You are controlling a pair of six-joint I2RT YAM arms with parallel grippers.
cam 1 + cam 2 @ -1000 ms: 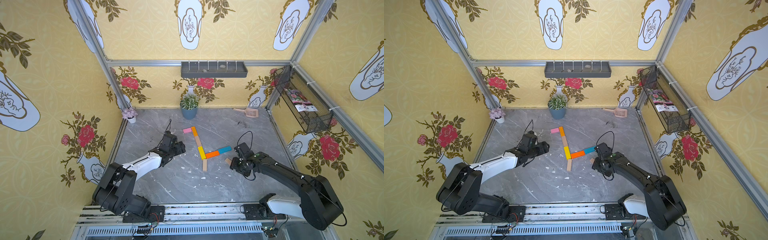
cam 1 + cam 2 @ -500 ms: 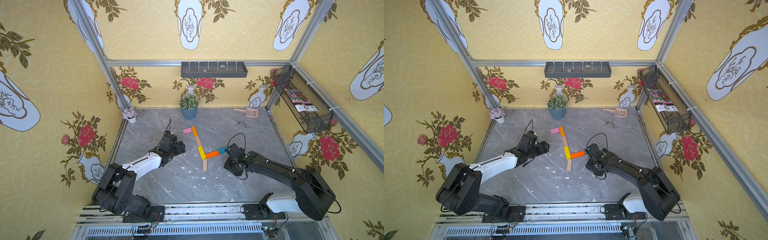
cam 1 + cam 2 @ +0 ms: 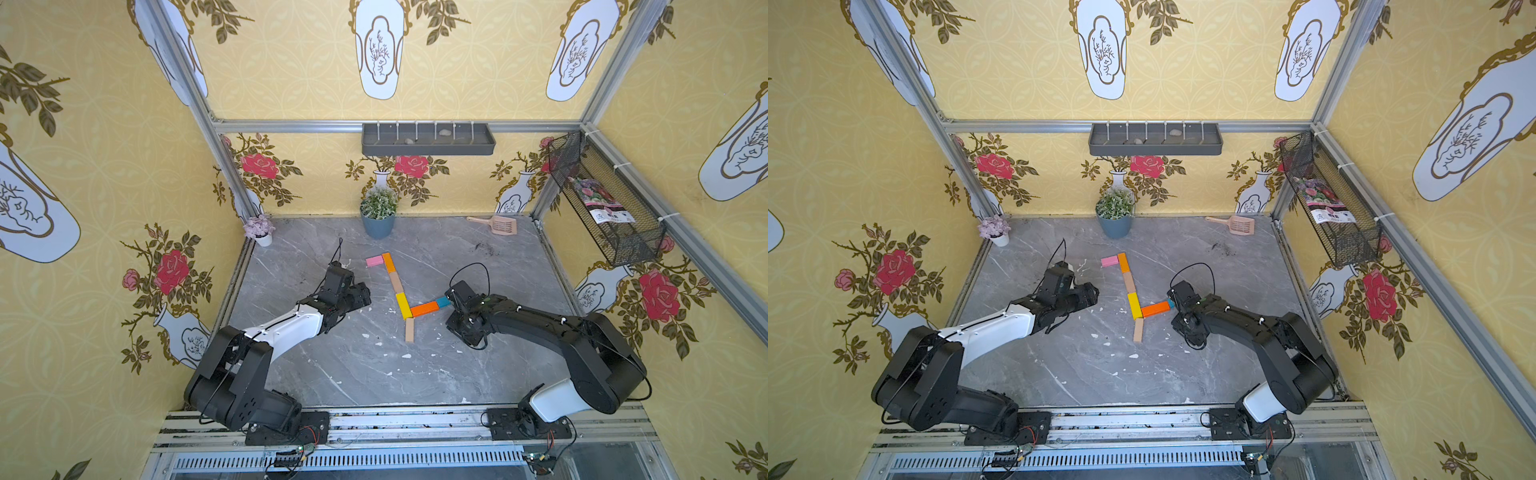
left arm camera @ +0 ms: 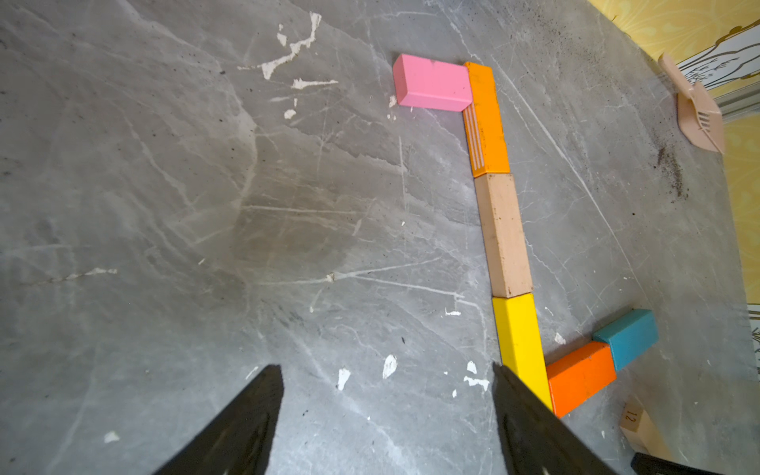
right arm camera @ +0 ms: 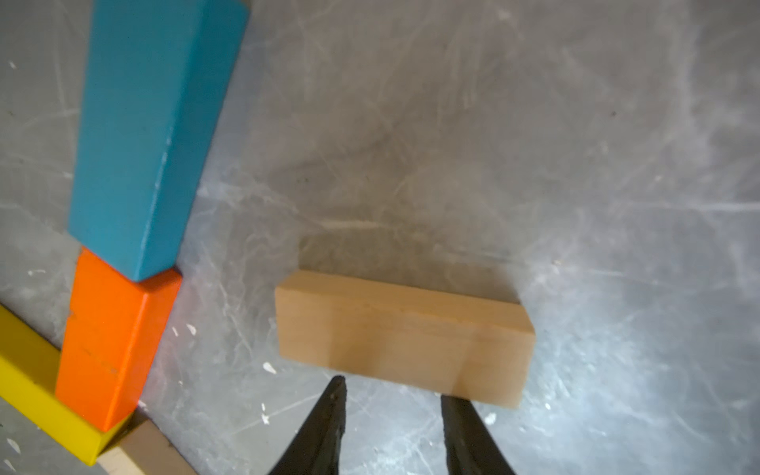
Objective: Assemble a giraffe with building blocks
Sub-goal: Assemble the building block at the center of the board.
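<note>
While the giraffe (image 3: pixel 396 282) lies flat near the middle of the grey worktop (image 3: pixel 332 374), only one leg is in place. Its pink head (image 3: pixel 375 261) touches the side of the upper orange block (image 3: pixel 388 262). After this come the tan neck block (image 4: pixel 506 234) and the yellow block (image 3: pixel 403 305), all in one line. From the low end of the yellow block the second orange block (image 3: pixel 424 309) goes off to the side. The blue block (image 3: pixel 443 302) touches its far end at a slight angle. One tan leg (image 3: pixel 409 329) continues the line below the yellow block.

A loose tan block (image 5: pixel 405 337) lies flat beside the orange and blue body, apart from it. The right hand (image 5: pixel 390 388) is low over this block. Its fingers stand near each other with a narrow gap, and nothing is between them. The block lies crosswise just ahead of the tips; if they touch it, I cannot tell. In both top views the right arm (image 3: pixel 540 324) covers this block.

The left hand (image 4: pixel 385 368) hovers over bare worktop beside the neck, on the head's side. Its fingers are wide apart and hold nothing.
</note>
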